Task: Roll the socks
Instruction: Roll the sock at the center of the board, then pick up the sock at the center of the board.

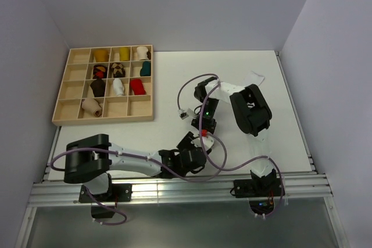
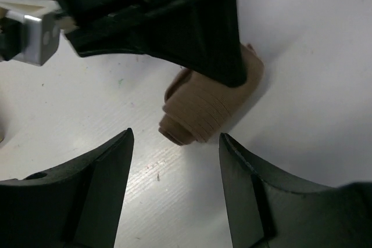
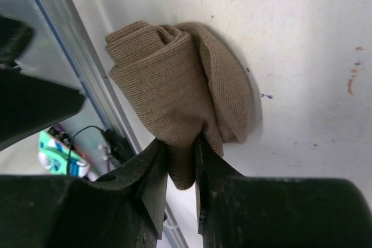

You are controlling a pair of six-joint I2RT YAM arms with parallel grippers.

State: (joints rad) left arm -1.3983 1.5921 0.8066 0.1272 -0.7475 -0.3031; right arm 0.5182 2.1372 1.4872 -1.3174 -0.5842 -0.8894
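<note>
A tan-brown ribbed knitted sock (image 3: 174, 91), wound into a short fat roll, lies on the white bench (image 1: 279, 103). It sits at about six o'clock from the bench's middle, near the aluminium rail (image 3: 75, 68) along the near edge. In the overhead view both arms cover it.

The right hand (image 3: 181, 142) is narrow, its two black fingers pinching a fold of the roll's outer layer between their tips. From that hand's camera the roll spreads from the pinch toward twelve o'clock, with its layered end at eleven o'clock, beside the rail. The roll rests on the bench surface.

The left hand (image 2: 176, 137) stands wide and holds nothing. Its two dark fingers are well apart, and bare bench shows between them. From its camera the roll lies just beyond the fingertips at about one o'clock, with its spiral end facing the gap. Neither left finger touches it. The right hand's black finger crosses over the far part of the roll at twelve o'clock.

A shallow wooden tray with square compartments (image 1: 61, 108) sits at ten o'clock on the bench, well apart from both hands. Several compartments hold rolled socks: a mustard-yellow one (image 1: 102, 54), a teal one (image 1: 145, 69), a red one (image 1: 138, 86), a dark brown one (image 1: 97, 88) and a beige one (image 1: 90, 107) among them.
</note>
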